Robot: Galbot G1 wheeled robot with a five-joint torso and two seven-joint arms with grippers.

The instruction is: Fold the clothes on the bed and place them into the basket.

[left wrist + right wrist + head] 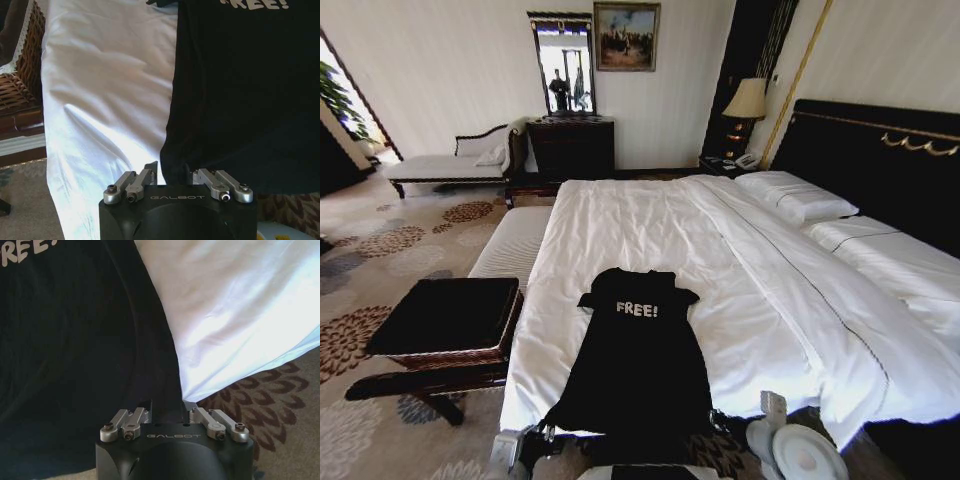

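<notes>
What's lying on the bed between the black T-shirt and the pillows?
Nothing but bare white duvet. In the head view, the stretch of bed from the T-shirt up to the pillows holds no other item.

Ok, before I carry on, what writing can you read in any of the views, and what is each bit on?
"FREE!" in white letters across the chest of the black T-shirt lying on the bed.
"GALBOT" on the black body of the left gripper, in the left wrist view.
"GALBOT" on the black body of the right gripper, in the right wrist view.
The framed picture on the far wall carries no text that I can read.
</notes>
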